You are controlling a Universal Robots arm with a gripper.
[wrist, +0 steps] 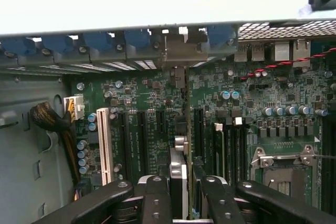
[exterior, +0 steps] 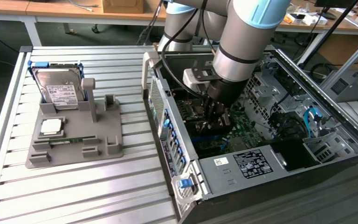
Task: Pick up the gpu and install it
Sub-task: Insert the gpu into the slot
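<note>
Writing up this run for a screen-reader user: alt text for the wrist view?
A black two-fingered gripper holds a thin dark circuit card edge-on, upright above the black expansion slots of a green motherboard inside an open computer case. A row of blue slot clips lines the case's rear wall beyond, with an empty silver processor socket beside the card.

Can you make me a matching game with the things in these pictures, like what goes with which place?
Things:
1. gpu
2. hard drive
3. memory stick
4. gripper

Places:
A. lying flat in a slot of the grey holder
B. standing tilted at the back of the grey holder
C. down inside the open computer case
D. edge-on between the gripper's fingers, over the green board

Pairs: 1-D, 2-B, 3-A, 4-C
</note>
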